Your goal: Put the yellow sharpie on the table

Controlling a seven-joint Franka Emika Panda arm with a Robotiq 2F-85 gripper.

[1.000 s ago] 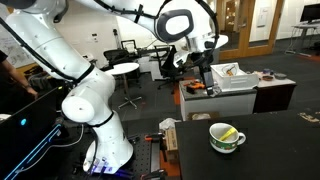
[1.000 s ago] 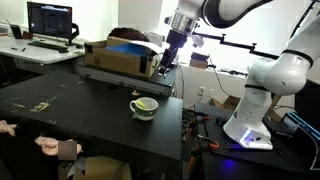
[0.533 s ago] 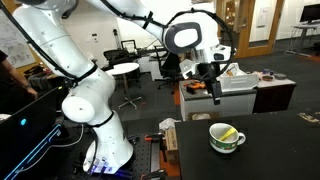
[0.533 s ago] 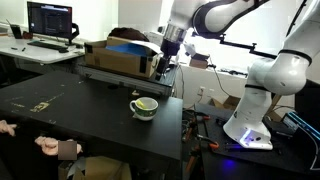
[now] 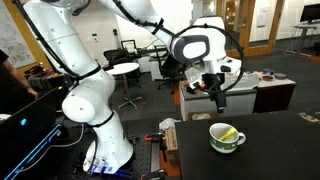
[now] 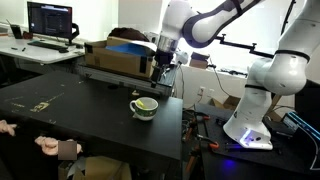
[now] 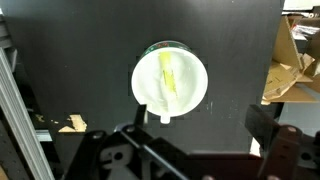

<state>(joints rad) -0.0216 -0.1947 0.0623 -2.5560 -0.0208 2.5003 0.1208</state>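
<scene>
The yellow sharpie [image 7: 168, 75] is lying slanted inside the white mug [image 7: 137, 86], which is sitting on the dark counter [image 7: 80, 60] near its edge. The gripper [image 5: 218, 97] is hovering well above the mug, fingers spread wide apart and gripping nothing, with the wrist view looking straight down into the mug.

The slim yellow marker pen [image 7: 167, 78] lay inside the round white ceramic mug [image 7: 143, 95], which stood on the dark flat counter [image 7: 80, 60] near one edge. The end effector [image 5: 218, 102] hung above the mug, well apart.
</scene>
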